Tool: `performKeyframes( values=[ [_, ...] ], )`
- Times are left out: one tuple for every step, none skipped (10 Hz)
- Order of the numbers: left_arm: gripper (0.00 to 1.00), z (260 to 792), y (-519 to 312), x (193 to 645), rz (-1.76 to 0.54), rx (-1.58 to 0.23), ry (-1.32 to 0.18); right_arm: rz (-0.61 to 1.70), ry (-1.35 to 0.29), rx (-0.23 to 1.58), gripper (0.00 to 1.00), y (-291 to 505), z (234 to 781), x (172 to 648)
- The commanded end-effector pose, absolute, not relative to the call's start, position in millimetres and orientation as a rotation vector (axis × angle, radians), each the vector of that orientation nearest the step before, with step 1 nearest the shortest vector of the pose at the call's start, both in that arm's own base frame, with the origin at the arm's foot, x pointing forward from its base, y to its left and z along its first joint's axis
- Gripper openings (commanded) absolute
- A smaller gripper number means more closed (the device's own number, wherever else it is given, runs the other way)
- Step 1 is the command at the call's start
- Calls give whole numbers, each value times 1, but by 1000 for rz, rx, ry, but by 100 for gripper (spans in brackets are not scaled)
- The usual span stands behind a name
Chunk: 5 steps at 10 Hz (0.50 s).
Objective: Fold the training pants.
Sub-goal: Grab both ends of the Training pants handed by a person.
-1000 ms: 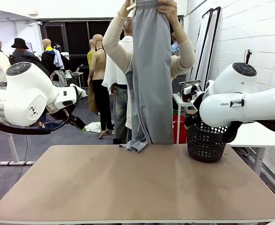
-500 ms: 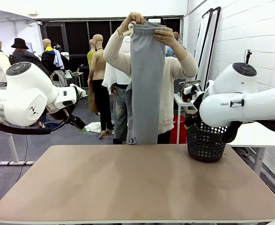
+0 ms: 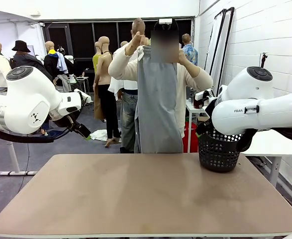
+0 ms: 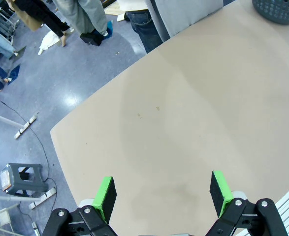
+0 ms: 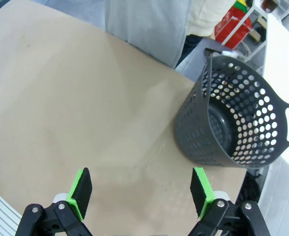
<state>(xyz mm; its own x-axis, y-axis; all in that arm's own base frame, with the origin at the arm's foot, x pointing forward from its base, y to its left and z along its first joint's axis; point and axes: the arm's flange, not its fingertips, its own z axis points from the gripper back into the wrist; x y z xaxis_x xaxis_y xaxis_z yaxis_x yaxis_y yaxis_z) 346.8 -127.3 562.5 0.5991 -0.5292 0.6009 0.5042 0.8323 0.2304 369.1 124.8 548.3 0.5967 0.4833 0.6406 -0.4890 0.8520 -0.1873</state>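
Two grippers, both with fingers spread wide apart. Beyond the left gripper (image 4: 162,187), past the far table (image 4: 183,108) edge, a person's hands (image 3: 134,42) hold the training pants (image 3: 157,109) hanging. Ahead-right of the right gripper (image 5: 140,189) stands a dark perforated basket (image 5: 233,123).

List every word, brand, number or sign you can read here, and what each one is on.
"FRAN": black letters on the white right arm; the rest of the word curves out of sight.
Small dark emblem on the left arm: a symbol, with no readable letters.
Training pants and basket: no print visible.
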Motion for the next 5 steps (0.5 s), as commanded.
performKeyframes(
  values=[
    [100, 562, -128, 348, -604, 38, -711, 575, -742, 0, 100, 124, 548, 369],
    [100, 562, -128, 348, -604, 38, -711, 575, -742, 0, 100, 124, 548, 369],
    [100, 562, -128, 348, -604, 38, -711, 575, -742, 0, 100, 124, 548, 369],
    [100, 562, -128, 348, -604, 38, -711, 575, -742, 0, 100, 124, 548, 369],
    [100, 562, -128, 348, -604, 38, -711, 575, -742, 0, 100, 124, 548, 369]
  ],
)
